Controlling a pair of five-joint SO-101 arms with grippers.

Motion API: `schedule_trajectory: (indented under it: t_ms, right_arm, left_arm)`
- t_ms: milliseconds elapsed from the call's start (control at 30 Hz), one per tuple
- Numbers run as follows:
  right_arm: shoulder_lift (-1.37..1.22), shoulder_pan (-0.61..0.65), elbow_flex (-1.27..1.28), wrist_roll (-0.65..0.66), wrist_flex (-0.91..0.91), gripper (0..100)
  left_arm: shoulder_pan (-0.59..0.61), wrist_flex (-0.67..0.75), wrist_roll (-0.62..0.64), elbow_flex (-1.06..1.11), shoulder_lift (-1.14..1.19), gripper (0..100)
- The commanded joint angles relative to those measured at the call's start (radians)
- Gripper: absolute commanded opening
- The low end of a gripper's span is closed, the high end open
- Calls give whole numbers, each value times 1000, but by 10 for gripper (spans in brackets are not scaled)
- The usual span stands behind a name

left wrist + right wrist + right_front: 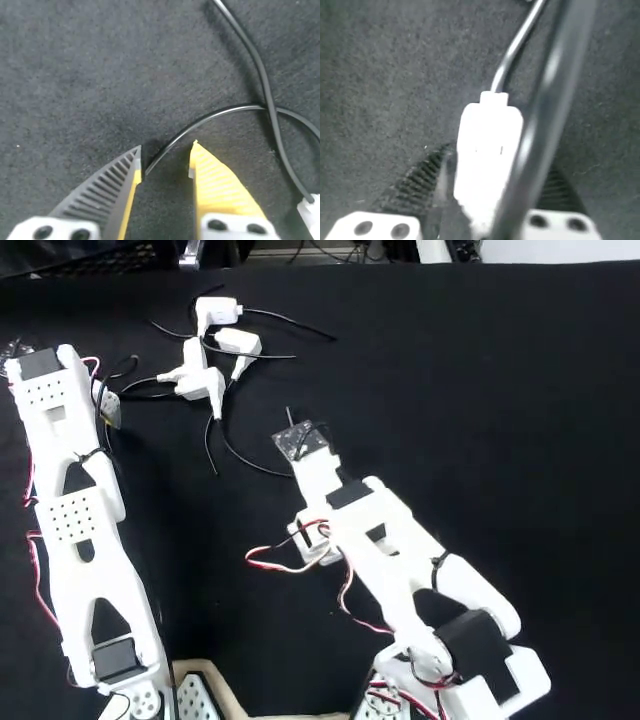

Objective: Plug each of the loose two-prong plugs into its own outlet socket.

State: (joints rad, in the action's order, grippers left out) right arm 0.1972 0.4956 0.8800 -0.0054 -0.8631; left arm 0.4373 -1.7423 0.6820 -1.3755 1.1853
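Observation:
Several white plugs and outlet sockets lie in a cluster at the back left of the black table: one [215, 312] farthest back, one [238, 340] beside it, and a joined pair [203, 385] nearer, all with thin black cables. My right gripper [300, 440] sits just right of the cluster, closing on a white two-prong plug [487, 150] whose cable runs away from it. My left gripper [108, 408] is at the left of the cluster, low over the cloth. In the left wrist view, this gripper [167, 150] is open, with a black cable [210, 117] curving past its fingertips.
Loose black cables [240, 455] loop across the cloth between the two grippers. A white part [312, 210] shows at the edge of the left wrist view. The right half of the table [500, 390] is bare black cloth.

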Motion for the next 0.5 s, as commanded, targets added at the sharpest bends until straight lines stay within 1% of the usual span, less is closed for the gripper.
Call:
schedule_trajectory:
  t_ms: [0,133,200,467]
  right_arm:
    - [2,-18,-5,11,48,67]
    - [12,-18,-10,11,110,38]
    - [12,-34,-12,11,178,15]
    - [12,-161,-12,11,597,12]
  left_arm:
    - [10,-8,8,-48,-17,162]
    - [10,-8,8,-48,-17,162]
    - [10,-8,8,-47,-17,162]
    - [10,-8,8,-47,-17,162]
